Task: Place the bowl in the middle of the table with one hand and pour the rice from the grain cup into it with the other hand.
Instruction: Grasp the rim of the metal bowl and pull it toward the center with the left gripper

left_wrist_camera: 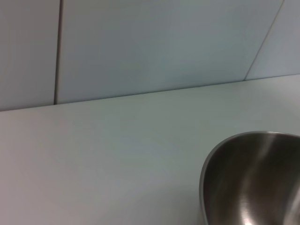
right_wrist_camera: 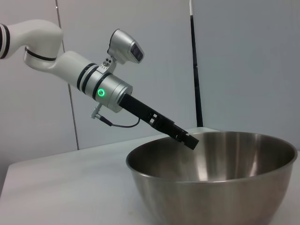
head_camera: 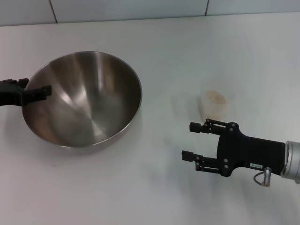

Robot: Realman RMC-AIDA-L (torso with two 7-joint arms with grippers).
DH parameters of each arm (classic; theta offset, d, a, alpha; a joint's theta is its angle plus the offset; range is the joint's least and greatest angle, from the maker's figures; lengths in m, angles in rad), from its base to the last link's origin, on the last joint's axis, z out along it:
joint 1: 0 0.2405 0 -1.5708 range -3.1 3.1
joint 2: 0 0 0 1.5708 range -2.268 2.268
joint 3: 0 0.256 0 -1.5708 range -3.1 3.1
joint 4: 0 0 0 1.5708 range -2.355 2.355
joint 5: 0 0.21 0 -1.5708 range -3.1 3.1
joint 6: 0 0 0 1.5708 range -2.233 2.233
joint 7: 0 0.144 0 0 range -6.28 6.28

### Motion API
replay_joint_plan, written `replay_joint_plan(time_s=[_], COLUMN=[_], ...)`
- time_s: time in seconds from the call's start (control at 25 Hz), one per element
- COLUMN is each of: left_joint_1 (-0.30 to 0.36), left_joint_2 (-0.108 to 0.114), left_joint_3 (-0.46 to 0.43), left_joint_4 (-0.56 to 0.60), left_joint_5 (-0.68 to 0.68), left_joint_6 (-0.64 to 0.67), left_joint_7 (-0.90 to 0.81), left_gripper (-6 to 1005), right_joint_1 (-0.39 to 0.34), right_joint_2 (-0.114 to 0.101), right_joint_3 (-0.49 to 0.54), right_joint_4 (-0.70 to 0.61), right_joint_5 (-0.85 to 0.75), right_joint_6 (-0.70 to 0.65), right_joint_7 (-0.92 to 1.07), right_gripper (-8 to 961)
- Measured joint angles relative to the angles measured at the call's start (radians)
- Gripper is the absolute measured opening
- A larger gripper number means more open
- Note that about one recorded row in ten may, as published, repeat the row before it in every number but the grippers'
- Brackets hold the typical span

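The steel bowl [head_camera: 89, 101] stands on the left half of the white table [head_camera: 154, 187], also seen in the left wrist view [left_wrist_camera: 255, 183] and the right wrist view [right_wrist_camera: 220, 183]. My left gripper [head_camera: 33, 92] is shut on its left rim, with one finger [right_wrist_camera: 186, 138] reaching inside. The clear grain cup [head_camera: 215, 103] with pale rice [head_camera: 215, 96] in it stands upright right of centre. My right gripper [head_camera: 186, 141] is open just nearer than the cup, apart from it, with nothing between its fingers.
A tiled wall [head_camera: 140, 8] rises behind the table's far edge. The left arm [right_wrist_camera: 93, 82] stretches over the table left of the bowl. Bare tabletop lies between bowl and cup.
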Motion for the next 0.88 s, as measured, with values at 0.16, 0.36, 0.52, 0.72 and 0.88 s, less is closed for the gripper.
replay_joint_plan(time_s=[0.16,0.36,0.52,0.72,0.88], left_joint_1=[-0.005,-0.009,-0.011,-0.02,-0.029], left_joint_2=[0.0,-0.001,-0.001,-0.001,-0.001], left_joint_3=[-0.001,-0.002,0.001,0.005,0.001], left_joint_4=[0.0,0.014,0.017,0.018,0.017], left_joint_5=[0.02,0.029,0.028,0.038,0.062], left_joint_6=[0.0,0.004,0.005,0.004,0.004], left_joint_7=[-0.005,-0.002,-0.001,-0.006,-0.01], left_gripper=[773,711,590,363,287], right_joint_1=[0.0,0.0,0.0,0.0,0.0], right_joint_2=[0.0,-0.001,-0.002,-0.002,-0.002], right_joint_3=[0.0,0.001,0.001,0.001,0.001], right_joint_4=[-0.001,-0.001,-0.002,-0.002,-0.002], right_joint_5=[0.0,0.0,0.0,0.0,0.0], right_joint_6=[0.0,0.0,0.0,0.0,0.0], right_joint_7=[0.0,0.0,0.0,0.0,0.0], right_gripper=[720,719,719,720,720])
